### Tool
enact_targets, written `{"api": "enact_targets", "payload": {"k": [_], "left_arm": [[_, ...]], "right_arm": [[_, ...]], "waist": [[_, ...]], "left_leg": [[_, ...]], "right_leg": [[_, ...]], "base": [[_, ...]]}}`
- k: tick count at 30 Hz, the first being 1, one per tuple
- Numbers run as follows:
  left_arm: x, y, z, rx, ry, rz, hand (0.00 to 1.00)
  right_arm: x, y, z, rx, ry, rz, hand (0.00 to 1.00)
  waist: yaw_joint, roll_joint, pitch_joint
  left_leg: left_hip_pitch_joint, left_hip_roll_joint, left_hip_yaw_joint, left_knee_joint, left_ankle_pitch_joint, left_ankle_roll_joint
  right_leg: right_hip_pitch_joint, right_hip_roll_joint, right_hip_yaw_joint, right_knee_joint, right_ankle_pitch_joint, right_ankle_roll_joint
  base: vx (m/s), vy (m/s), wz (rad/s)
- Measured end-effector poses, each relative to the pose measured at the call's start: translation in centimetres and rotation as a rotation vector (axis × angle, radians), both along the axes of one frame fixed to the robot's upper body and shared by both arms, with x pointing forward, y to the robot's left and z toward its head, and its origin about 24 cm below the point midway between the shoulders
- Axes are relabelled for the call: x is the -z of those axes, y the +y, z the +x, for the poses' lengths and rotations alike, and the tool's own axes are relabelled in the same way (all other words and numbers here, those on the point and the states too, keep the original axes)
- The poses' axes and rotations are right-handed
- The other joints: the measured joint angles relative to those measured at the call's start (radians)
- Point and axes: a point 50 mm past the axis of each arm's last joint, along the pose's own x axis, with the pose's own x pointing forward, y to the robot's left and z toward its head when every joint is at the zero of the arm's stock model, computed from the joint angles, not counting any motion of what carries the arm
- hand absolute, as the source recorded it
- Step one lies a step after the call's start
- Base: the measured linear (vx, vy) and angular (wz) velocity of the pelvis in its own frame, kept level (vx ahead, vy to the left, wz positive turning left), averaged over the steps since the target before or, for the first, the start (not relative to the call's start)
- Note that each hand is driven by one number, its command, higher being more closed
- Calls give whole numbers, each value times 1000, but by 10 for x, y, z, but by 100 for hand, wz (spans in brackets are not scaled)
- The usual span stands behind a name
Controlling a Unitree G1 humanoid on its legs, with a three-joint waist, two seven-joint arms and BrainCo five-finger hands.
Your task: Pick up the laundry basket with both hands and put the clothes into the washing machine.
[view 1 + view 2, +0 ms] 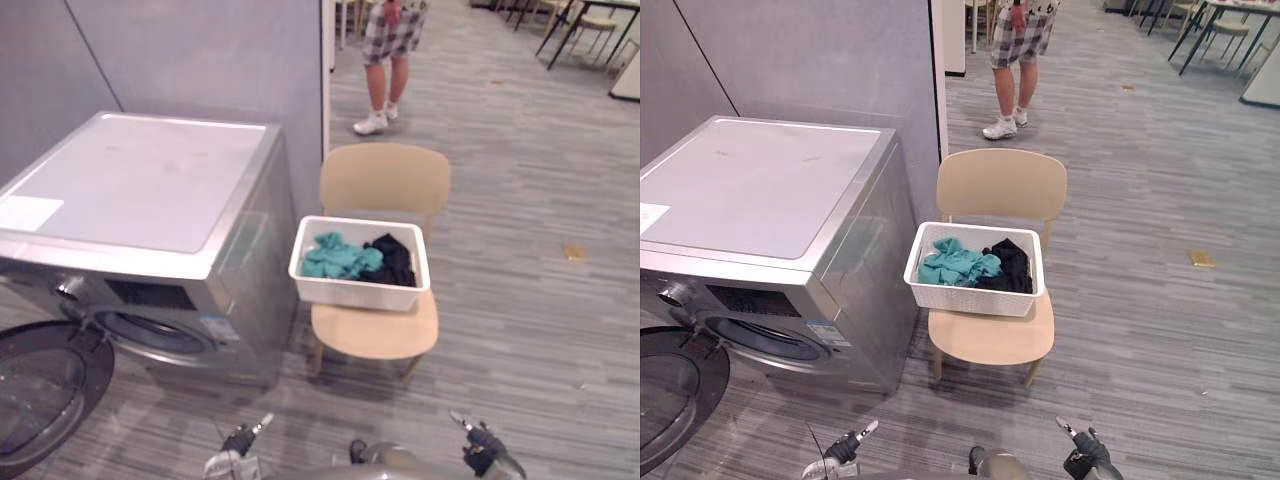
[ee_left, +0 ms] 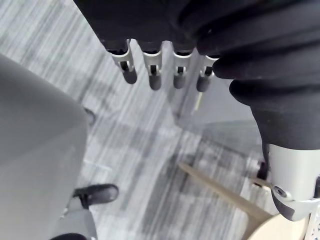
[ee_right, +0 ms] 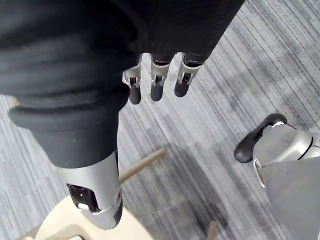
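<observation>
Two hands hang released, left hand (image 2: pixel 152 70) and right hand (image 3: pixel 156 86), silver fingers straight; the white rectangular laundry basket (image 1: pixel 975 297), lattice-walled, sits at the rear edge of a rounded tan chair seat (image 1: pixel 992 340), holding crumpled teal and black clothes (image 1: pixel 954 265); beside it, a boxy silver washing machine (image 1: pixel 760 190).

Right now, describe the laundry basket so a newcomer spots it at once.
Start at the silver washing machine. Beside it stands a light wooden chair; the laundry basket sits on its seat. It's the only white tub, holding teal and black clothes.
</observation>
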Motion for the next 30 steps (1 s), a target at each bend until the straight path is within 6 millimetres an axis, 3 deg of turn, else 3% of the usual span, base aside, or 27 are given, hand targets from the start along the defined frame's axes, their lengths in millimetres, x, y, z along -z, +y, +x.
{"api": "enact_targets", "payload": {"k": [3, 4, 6, 10, 11, 12, 13, 15, 16, 18, 20, 21, 22, 23, 24, 25, 27, 29, 30], "left_arm": [[-1, -5, -1, -28, -32, -10, 0], [-1, -2, -4, -69, -33, -10, 0], [0, -1, -11, -75, -15, -9, 0], [0, 0, -8, -44, -16, 1, 0], [-1, 0, -5, -31, -22, 5, 0], [-2, -1, -1, 6, -28, 9, 0], [-2, -2, 1, 24, -29, 12, 0], [-4, -7, 12, 117, -41, 22, 0], [-5, -8, 17, 147, -50, 28, 0], [-9, -11, 33, 222, -86, 42, 0], [-16, -16, 55, 238, -144, 44, 0], [-18, -16, 59, 237, -156, 44, 0], [-19, -16, 60, 228, -163, 47, 0], [-18, -12, 58, 220, -155, 58, 0], [-18, -5, 56, 210, -146, 72, 0], [-15, -12, 54, 197, -129, 53, 0], [-14, -20, 53, 179, -130, 28, 0], [-14, -22, 53, 104, -141, 3, 0], [-13, -18, 51, 54, -140, -4, 0]], "right_arm": [[0, -2, 1, -20, 12, -10, 0], [1, 4, 2, -43, 17, 0, 0], [2, 11, 6, -54, 8, 16, 0], [1, 16, 13, -65, -7, 25, 0], [1, 17, 13, -78, -5, 21, 0], [2, 18, 13, -86, -2, 22, 0], [2, 19, 12, -89, 2, 23, 0], [4, 26, 9, -89, 6, 40, 0], [5, 27, 9, -88, 6, 45, 0], [6, 29, 6, -82, 12, 52, 0], [4, 21, 7, -47, 2, 41, 0], [3, 18, 7, -35, 0, 35, 0], [2, 10, 3, 0, 0, 24, 0], [3, 7, -3, 23, 5, 21, 0], [3, 4, -7, 49, 4, 18, 0], [-1, -9, -8, 97, -13, -9, 0], [-4, -23, -14, 164, -20, -30, 0], [-5, -32, -20, 214, -10, -39, 0], [-6, -35, -21, 226, -10, -43, 0]], "waist": [[17, 60, 18], [55, 77, 20], [57, 88, 13], [55, 90, -1], [55, 86, -3], [54, 81, -2], [51, 77, 0], [0, 63, 10], [-7, 61, 19], [-31, 54, 38], [-32, 49, 41], [-36, 56, 44], [-47, 60, 47], [-47, 31, 36], [-48, 17, 45], [-51, 59, 58], [-47, 51, 65], [-48, 50, 65], [-47, 55, 62]], "left_leg": [[-100, -18, 30, 20, 8, 7], [-71, -7, 60, 32, 16, 11], [-51, -6, 95, 20, 2, 36], [-30, -27, 157, -23, -9, 60], [-26, -34, 166, -35, 0, 76], [-13, -38, 172, -46, -3, 86], [5, -43, 173, -50, -4, 89], [61, -46, 161, -52, -5, 89], [85, -42, 160, -58, -5, 90], [151, -40, 160, -89, -5, 91], [174, -14, 154, -87, -17, 68], [182, 1, 149, -85, -25, 53], [204, 28, 143, -81, -40, 20], [223, 28, 145, -72, -52, -6], [233, 18, 144, -56, -68, -31], [234, 59, 137, -6, -81, -51], [211, 59, 111, 7, -67, -61], [187, 59, 108, -90, -51, -58], [143, 72, 110, -110, 13, -31]], "right_leg": [[68, 18, 33, -114, 13, -19], [98, 38, 80, -139, 17, -13], [135, 37, 108, -173, 44, 21], [109, 13, 120, -152, 61, 64], [85, 3, 107, -110, 45, 90], [47, 1, 69, -21, 0, 144], [24, 1, 44, 35, -19, 176], [-50, -3, -65, 285, -26, 204], [-70, -12, -99, 349, -24, 209], [-108, -60, -195, 485, -79, 162], [-176, -158, -274, 476, -115, 122], [-185, -173, -283, 443, -114, 120], [-181, -192, -278, 278, -62, 106], [-150, -209, -247, 123, 67, 86], [-132, -230, -209, 64, 142, 141], [-109, -189, -209, 87, 115, 141], [-84, -191, -196, 57, 107, 130], [-34, -186, -207, 12, 107, 130], [-29, -167, -210, 11, 106, 130]], "base": [[0, 97, -37], [31, 167, -87], [68, 166, -67], [143, 138, -32], [199, 64, -11], [213, 42, -8], [257, 0, 9], [294, -31, 32], [260, -62, 44], [236, -74, 33], [301, -141, 8], [301, -225, 3], [356, -290, -2], [390, -319, -5], [364, -309, -17], [301, -271, -16], [216, -248, -12], [122, -205, 5], [60, -130, -18]]}}
